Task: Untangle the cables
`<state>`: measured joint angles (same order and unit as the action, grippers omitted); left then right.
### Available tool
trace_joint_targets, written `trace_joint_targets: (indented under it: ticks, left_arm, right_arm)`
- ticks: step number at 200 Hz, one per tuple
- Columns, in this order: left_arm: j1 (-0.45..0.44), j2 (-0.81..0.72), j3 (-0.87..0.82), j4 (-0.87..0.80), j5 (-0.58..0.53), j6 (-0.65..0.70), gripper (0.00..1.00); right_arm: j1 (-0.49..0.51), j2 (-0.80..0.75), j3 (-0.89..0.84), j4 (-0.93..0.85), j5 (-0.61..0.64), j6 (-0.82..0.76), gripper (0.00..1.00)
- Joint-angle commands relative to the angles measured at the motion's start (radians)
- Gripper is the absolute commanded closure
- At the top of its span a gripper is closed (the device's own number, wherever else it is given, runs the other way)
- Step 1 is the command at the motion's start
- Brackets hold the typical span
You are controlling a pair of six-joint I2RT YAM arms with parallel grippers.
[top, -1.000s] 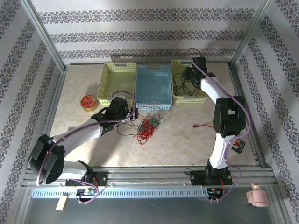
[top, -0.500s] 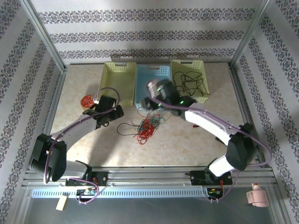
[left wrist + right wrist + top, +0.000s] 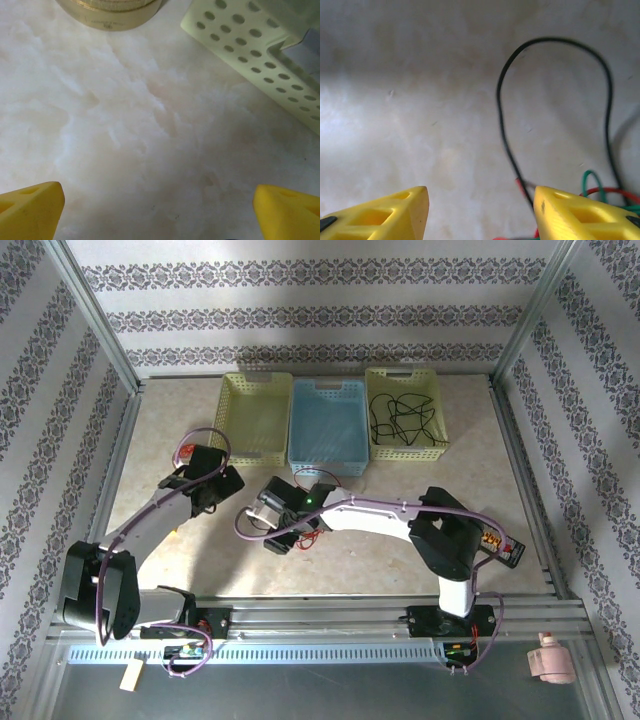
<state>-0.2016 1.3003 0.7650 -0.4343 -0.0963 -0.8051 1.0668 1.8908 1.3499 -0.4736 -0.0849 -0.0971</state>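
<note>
cables [image 3: 499, 107]: black loop, long axis away from right pincer [image 3: 480, 192] | jaws apart

The right gripper [image 3: 480, 210] hangs with jaws parted over the pale table [image 3: 420, 115], a black cable [image 3: 498, 100] looping ahead, with red and green strands [image 3: 605, 190] beside one fingertip.

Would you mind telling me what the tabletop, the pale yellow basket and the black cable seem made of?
Tabletop: probably marble-look laminate or stone, cream with cloudy veining.
Pale yellow basket: likely moulded plastic, matte, regular round holes.
Black cable: seemingly plastic-insulated wire, smooth, holding a loose loop.
</note>
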Motion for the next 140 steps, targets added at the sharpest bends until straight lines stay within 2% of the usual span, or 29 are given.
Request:
trace_joint_targets:
  ticks: [1,50,61,71,88,105,121,140]
  left_arm:
    - [0.005,-0.016,-0.034,-0.018,0.029,-0.003,0.03]
    - [0.002,-0.022,-0.059,0.006,0.062,0.007,0.03]
    - [0.002,-0.027,-0.061,0.005,0.059,0.012,0.03]
    - [0.002,-0.03,-0.061,0.005,0.062,0.019,0.03]
    - [0.002,-0.036,-0.065,0.021,0.086,0.038,0.03]
    - [-0.003,-0.046,-0.085,0.102,0.176,0.06,0.03]
    - [-0.02,-0.061,-0.115,0.209,0.276,0.055,0.03]
    - [-0.065,-0.088,-0.125,0.273,0.316,0.084,0.03]
  right_arm:
    - [-0.002,0.038,0.052,-0.042,0.075,-0.085,0.42]
    - [-0.024,0.103,0.072,-0.048,0.055,-0.112,0.43]
    - [-0.034,0.117,0.082,-0.045,0.042,-0.106,0.45]
    - [-0.045,0.128,0.095,-0.046,0.024,-0.098,0.54]
    - [-0.064,0.125,0.109,-0.041,-0.004,-0.082,0.79]
    - [-0.078,0.085,0.096,-0.026,-0.016,-0.063,1.0]
    - [-0.094,0.011,0.054,0.005,-0.027,-0.041,1.0]
    - [-0.134,-0.09,0.005,0.036,-0.077,0.017,1.0]
